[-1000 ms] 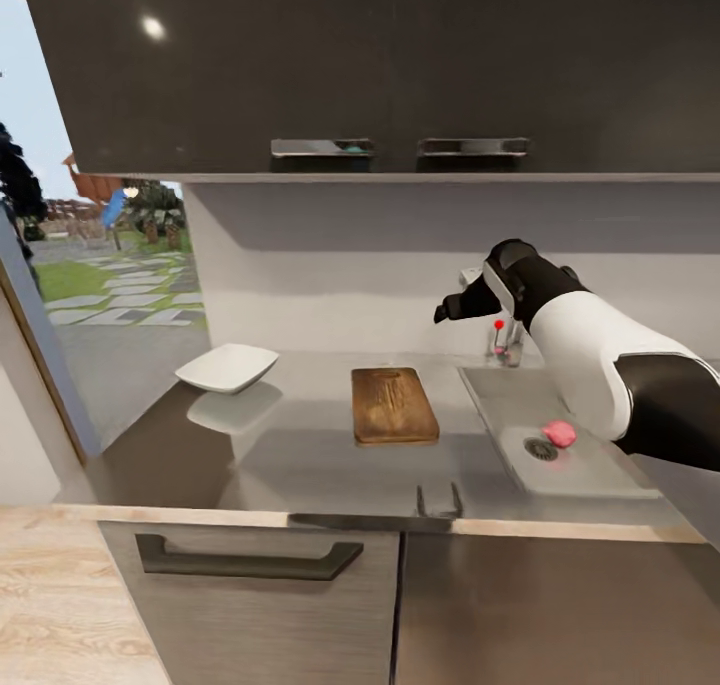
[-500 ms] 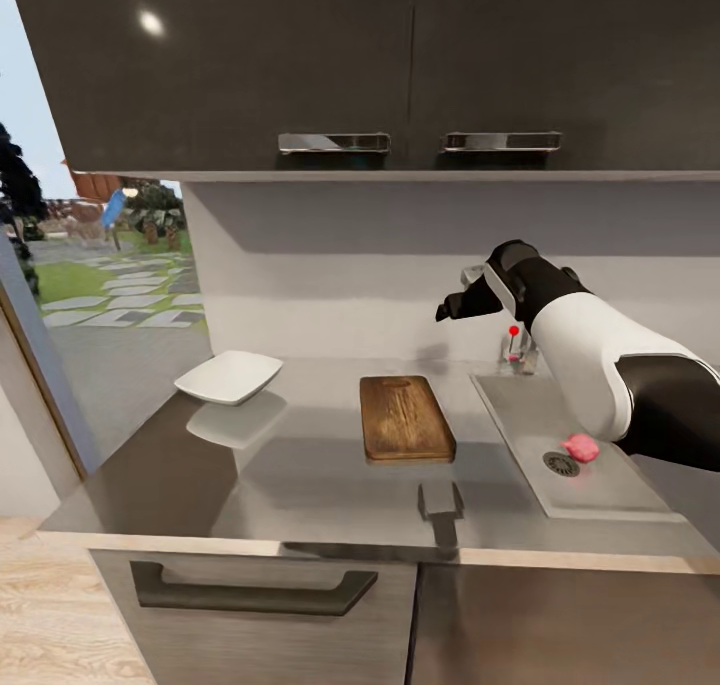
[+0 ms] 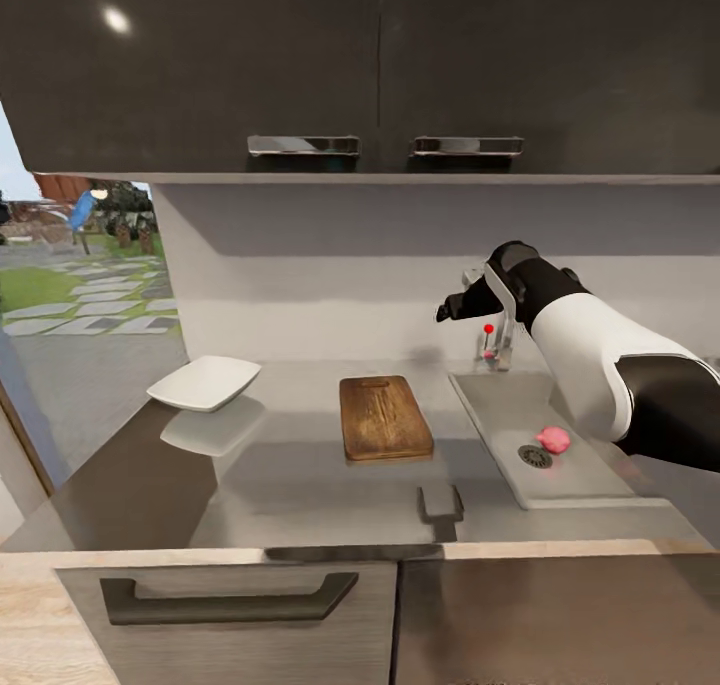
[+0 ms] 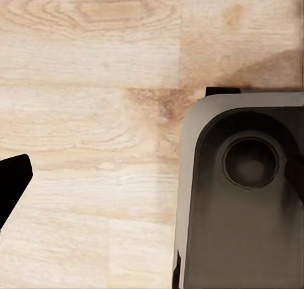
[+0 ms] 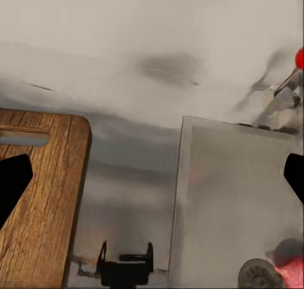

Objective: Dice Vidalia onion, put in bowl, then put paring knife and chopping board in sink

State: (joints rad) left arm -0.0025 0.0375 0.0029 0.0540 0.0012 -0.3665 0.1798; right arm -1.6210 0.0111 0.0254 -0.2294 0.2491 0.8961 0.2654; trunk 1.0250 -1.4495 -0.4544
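The pinkish Vidalia onion lies in the grey sink beside the round drain; in the right wrist view the onion is at the frame's corner. The brown chopping board lies flat on the dark countertop, left of the sink. Further left stands the white bowl. My right gripper hangs open, high above the sink's back left corner and near the tap; nothing is between its fingers. My left gripper is open over the wooden floor. The paring knife is out of view.
A chrome tap with a red knob stands behind the sink. Glossy black wall cabinets overhang the counter. A small dark two-pronged shape sits near the counter's front edge. At the left, an opening gives onto a garden.
The whole view has shifted with the camera, closer to the counter and then sideways. My right arm keeps its pose. Onion, board and bowl stay where they were on the counter.
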